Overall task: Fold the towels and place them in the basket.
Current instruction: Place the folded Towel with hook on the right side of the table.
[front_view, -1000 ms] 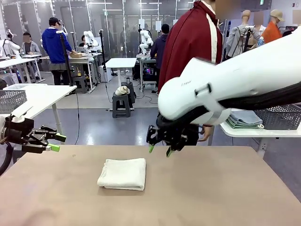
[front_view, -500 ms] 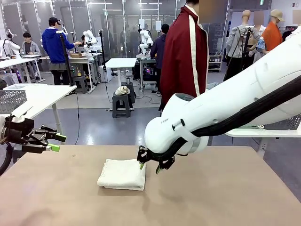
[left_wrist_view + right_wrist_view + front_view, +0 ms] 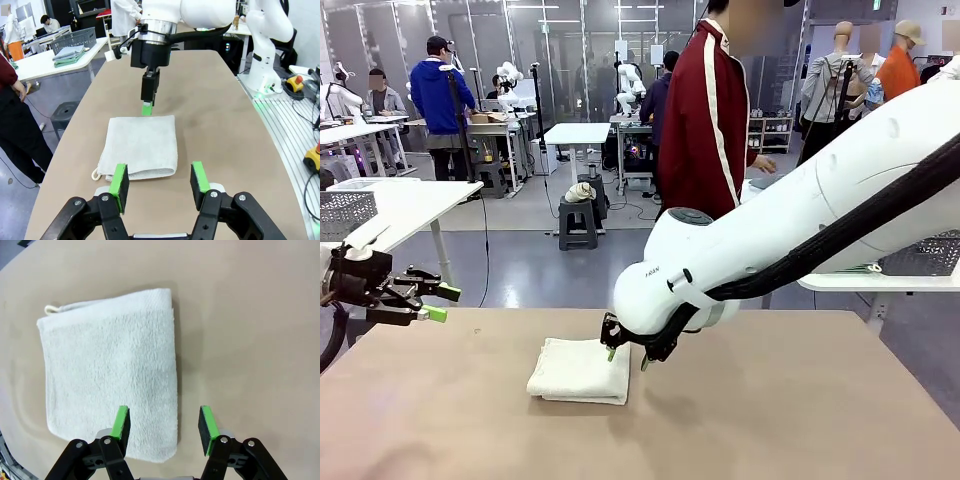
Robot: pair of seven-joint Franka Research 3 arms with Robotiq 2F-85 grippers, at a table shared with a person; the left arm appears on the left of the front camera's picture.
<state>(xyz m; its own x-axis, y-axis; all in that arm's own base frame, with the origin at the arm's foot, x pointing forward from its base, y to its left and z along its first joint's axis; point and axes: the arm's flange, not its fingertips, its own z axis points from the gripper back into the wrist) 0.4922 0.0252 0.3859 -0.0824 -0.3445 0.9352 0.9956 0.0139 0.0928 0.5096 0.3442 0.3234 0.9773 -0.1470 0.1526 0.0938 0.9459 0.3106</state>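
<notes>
I hold the right fingers (image 3: 121, 424), spread and empty, astride the edge of the folded towel (image 3: 107, 370) for pickup; the left fingers (image 3: 119, 181) stand released aside.

Cream on tan, green on black!
Plain cream-white towel (image 3: 580, 370), no print, on a flat tan table (image 3: 800, 420). The right gripper (image 3: 627, 358) is black with bright green pads (image 3: 120, 422), the left gripper (image 3: 443, 303) the same. Glossy white arm (image 3: 770, 240); a person's jacket (image 3: 690, 130) is dark red with a white stripe.
</notes>
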